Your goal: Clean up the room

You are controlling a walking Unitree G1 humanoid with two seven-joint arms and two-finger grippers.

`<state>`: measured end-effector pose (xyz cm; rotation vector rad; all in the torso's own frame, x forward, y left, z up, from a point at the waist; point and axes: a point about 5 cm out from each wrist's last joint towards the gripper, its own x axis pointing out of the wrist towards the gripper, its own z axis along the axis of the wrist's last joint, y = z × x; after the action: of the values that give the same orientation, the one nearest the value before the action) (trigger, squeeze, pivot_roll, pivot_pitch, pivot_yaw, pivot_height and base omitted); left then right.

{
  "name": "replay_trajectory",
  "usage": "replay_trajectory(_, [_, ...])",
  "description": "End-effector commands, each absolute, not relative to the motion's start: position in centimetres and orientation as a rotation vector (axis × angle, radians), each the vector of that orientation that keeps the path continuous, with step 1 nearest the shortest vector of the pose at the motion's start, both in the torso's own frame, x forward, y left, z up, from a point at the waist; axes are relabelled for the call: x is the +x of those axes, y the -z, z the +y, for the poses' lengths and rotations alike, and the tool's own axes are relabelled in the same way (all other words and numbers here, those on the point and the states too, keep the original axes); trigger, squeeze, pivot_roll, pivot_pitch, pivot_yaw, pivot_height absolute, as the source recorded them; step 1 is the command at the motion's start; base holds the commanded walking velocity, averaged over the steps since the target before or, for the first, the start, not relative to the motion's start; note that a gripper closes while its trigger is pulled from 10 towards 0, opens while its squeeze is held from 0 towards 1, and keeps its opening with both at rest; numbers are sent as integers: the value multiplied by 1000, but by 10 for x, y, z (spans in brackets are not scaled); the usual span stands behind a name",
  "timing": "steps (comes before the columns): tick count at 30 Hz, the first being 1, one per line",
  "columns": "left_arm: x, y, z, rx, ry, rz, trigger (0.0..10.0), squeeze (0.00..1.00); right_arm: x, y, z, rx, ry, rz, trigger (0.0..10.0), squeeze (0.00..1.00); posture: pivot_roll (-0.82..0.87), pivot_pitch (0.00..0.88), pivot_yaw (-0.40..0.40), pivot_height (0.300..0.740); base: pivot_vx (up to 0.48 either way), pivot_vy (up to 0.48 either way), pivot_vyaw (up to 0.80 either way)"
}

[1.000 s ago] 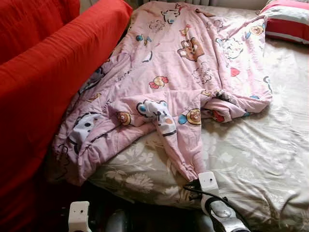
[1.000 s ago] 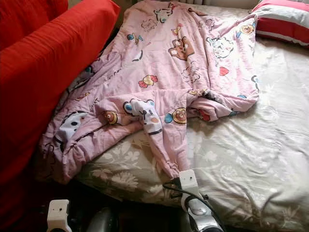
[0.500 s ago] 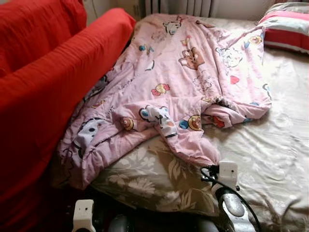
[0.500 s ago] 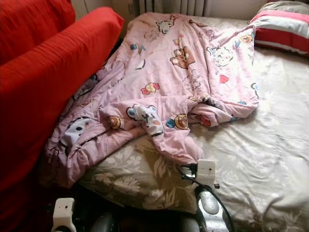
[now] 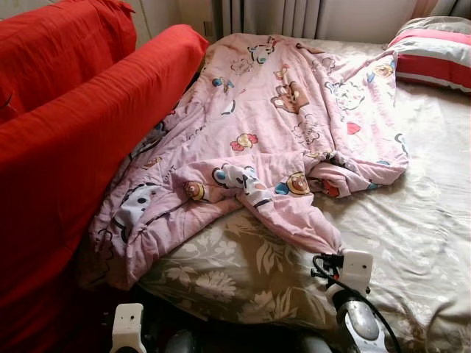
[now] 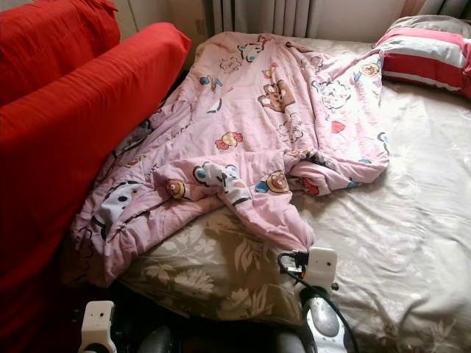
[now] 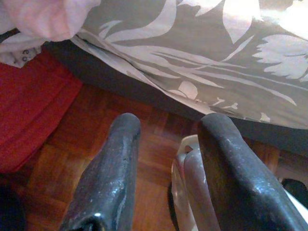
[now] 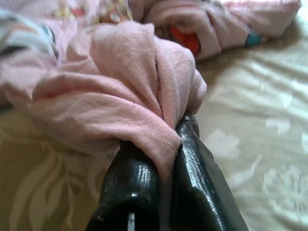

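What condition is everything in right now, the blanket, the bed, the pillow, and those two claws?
Pink cartoon blanket: rumpled, spread across the bed, one corner pinched and pulled toward the bed's near edge.
Floral bedsheet: wrinkled, partly uncovered.
Striped pillow: lying at the head of the bed.
Red sofa: pressed against the bed's side.
Right gripper: shut on the blanket corner.
Left gripper: open, low beside the bed, above wooden floor.

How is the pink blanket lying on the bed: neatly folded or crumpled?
Crumpled: the pink blanket lies spread unevenly, its near edge bunched, one corner pinched in the right gripper.
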<state>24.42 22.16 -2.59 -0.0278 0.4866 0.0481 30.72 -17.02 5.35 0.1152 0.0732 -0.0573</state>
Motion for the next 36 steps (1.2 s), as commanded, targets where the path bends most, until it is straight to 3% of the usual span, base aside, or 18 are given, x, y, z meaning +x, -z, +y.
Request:
replay_trajectory(1, [235, 33, 225, -11, -57, 528, 10000, 0, 306, -54, -171, 129, 66, 74, 10000, 0, 5, 197, 30, 655, 0, 0, 0])
replay_trajectory(13, [225, 42, 226, -10, -80, 584, 10000, 0, 308, -59, -167, 126, 44, 50, 10000, 0, 8, 201, 25, 740, 0, 0, 0])
replay_trajectory(36, [205, 56, 231, -10, -101, 675, 10000, 0, 311, -64, -162, 117, 14, 38, 10000, 0, 8, 201, 23, 740, 0, 0, 0])
